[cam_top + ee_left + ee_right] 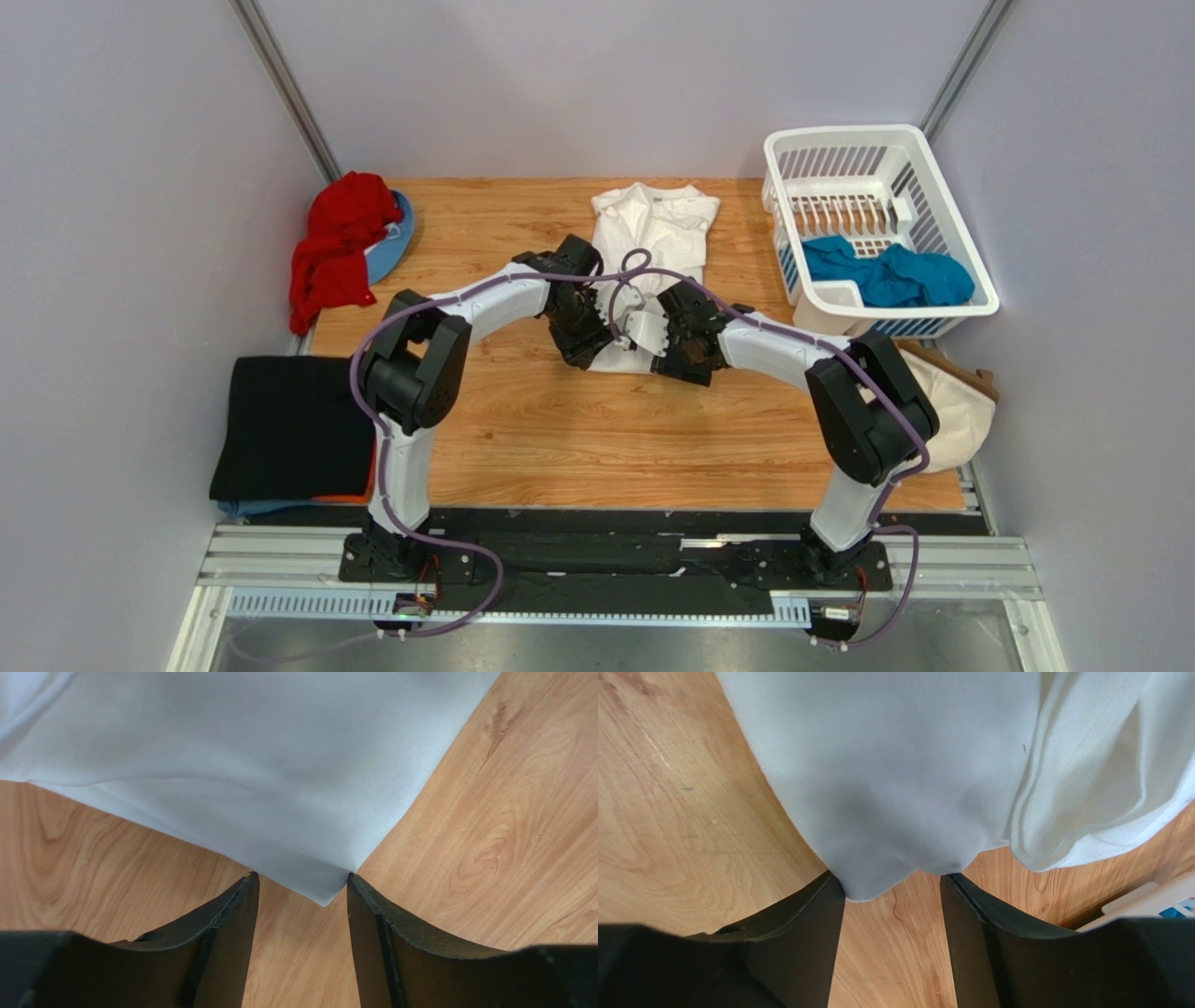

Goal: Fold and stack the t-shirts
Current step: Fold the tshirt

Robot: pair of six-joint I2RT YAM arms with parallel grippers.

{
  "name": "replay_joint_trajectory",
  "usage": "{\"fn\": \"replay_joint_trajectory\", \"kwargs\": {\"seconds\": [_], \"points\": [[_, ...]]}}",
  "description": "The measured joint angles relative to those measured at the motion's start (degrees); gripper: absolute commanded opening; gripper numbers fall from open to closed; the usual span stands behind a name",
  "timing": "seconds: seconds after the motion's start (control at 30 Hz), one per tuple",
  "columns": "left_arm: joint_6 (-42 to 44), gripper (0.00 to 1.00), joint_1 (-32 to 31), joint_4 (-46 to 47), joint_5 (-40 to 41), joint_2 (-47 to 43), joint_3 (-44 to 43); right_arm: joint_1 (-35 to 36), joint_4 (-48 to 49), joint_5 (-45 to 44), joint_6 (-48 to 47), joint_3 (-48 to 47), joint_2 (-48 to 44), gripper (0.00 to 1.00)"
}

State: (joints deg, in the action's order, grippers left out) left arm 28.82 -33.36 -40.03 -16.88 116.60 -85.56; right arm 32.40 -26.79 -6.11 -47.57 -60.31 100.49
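A white t-shirt (648,224) lies folded lengthways at the back middle of the table. Both arms reach in to its near end. My left gripper (606,340) is low over the near left corner of the white cloth (267,763). Its jaws (302,876) stand apart, with the corner's tip between the fingertips. My right gripper (648,336) is at the near right corner (892,763), jaws (892,875) also apart around the hem. A folded black t-shirt (288,420) lies at the left edge with an orange one (348,497) showing under it. A teal t-shirt (884,273) sits in the basket.
A white plastic basket (842,140) stands at the back right, with a cream bag (961,399) beside and below it. A red cloth (337,245) is heaped on a blue object (397,231) at the back left. Grey walls close in on three sides.
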Motion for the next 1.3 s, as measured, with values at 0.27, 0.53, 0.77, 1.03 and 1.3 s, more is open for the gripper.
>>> {"fn": "replay_joint_trajectory", "kwargs": {"seconds": [0.27, 0.53, 0.77, 1.03, 1.3], "points": [[-1.6, 0.36, 0.1, -4.0, -4.2, 2.5, -2.5, -0.2, -0.3, 0.2, -2.0, -0.3, 0.3, 0.44], [-2.0, 0.0, 0.1, -5.5, -6.4, 3.8, -3.9, -0.3, 0.5, 1.9, -1.8, 0.1, 0.4, 0.0], [-2.9, 0.0, -0.5, -3.8, -7.5, 1.6, -0.1, 0.2, 0.9, 3.0, -1.5, 2.7, -1.7, 0.0], [-4.1, 0.0, -3.0, -1.7, -9.7, -8.8, 12.8, 5.4, -4.0, 4.3, 0.3, 9.3, -11.6, 0.0], [-4.0, 0.0, -4.1, -2.3, -12.8, -19.1, 25.0, 14.5, -10.3, 5.3, 5.6, 10.8, -23.5, 0.0]]}}
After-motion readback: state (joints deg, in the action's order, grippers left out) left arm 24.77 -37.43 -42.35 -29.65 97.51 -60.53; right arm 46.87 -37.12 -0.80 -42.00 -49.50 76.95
